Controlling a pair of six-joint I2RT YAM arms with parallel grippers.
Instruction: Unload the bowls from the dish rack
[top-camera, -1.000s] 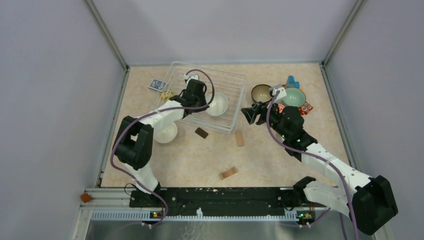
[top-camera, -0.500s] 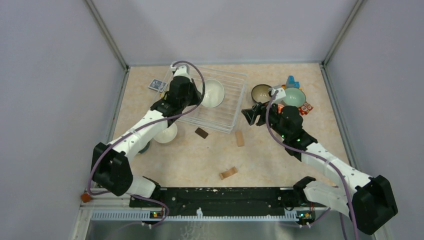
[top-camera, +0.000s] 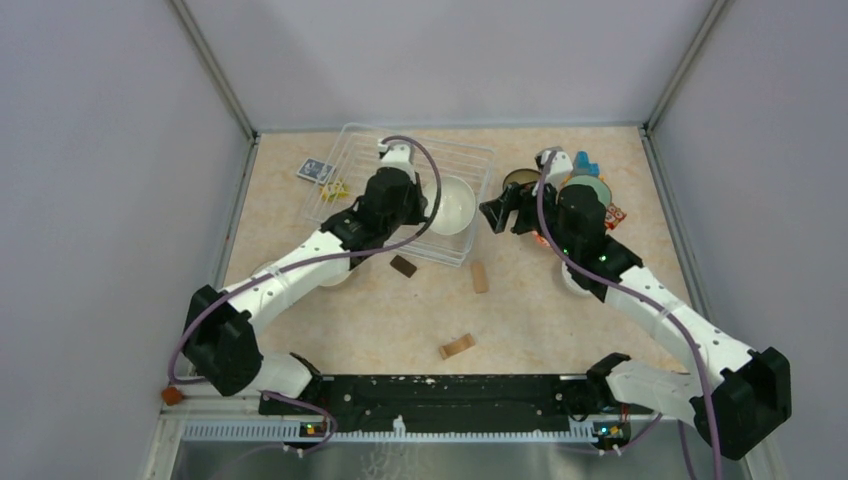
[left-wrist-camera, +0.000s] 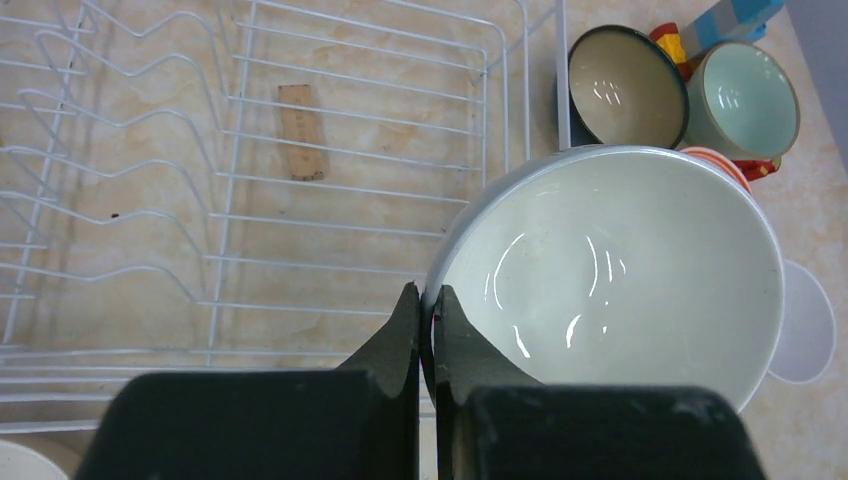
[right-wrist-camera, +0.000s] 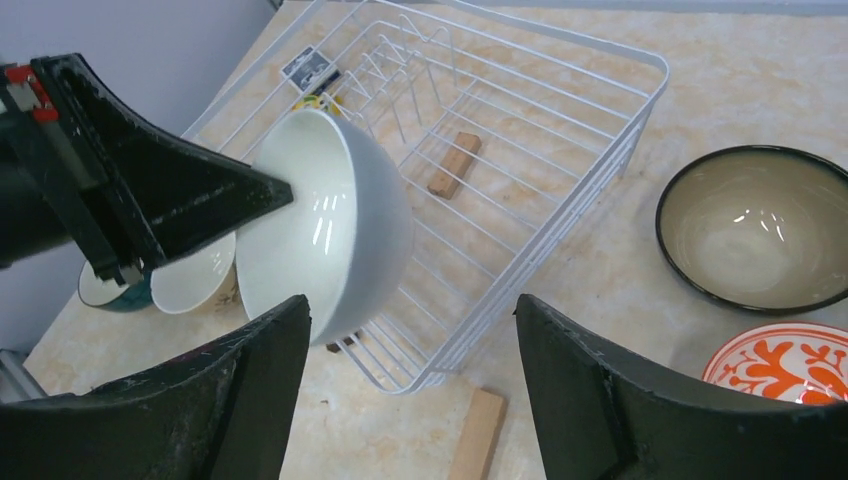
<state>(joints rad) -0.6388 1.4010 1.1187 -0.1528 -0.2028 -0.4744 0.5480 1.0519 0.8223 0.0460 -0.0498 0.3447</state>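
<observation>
My left pincer (left-wrist-camera: 428, 300) pinches the glossy round white bowl (left-wrist-camera: 610, 270) by its rim over the wire-grid rack (left-wrist-camera: 561, 70); my right pincer (right-wrist-camera: 410, 310), at its 3 o'clock, is spread.

bowl (left-wrist-camera: 610, 270) over the right end of the dish rack (left-wrist-camera: 487, 120); other bowls (left-wrist-camera: 627, 85) further right.

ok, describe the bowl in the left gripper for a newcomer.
Find the large white wire-grid dish rack on the table's far side. Over its right end, the left gripper pinches the rim of a plain white ceramic bowl, tipped on its side. The dark-rimmed beige bowl, pale green bowl and orange-patterned bowl to its right stand on the table; only this one is held.
</observation>
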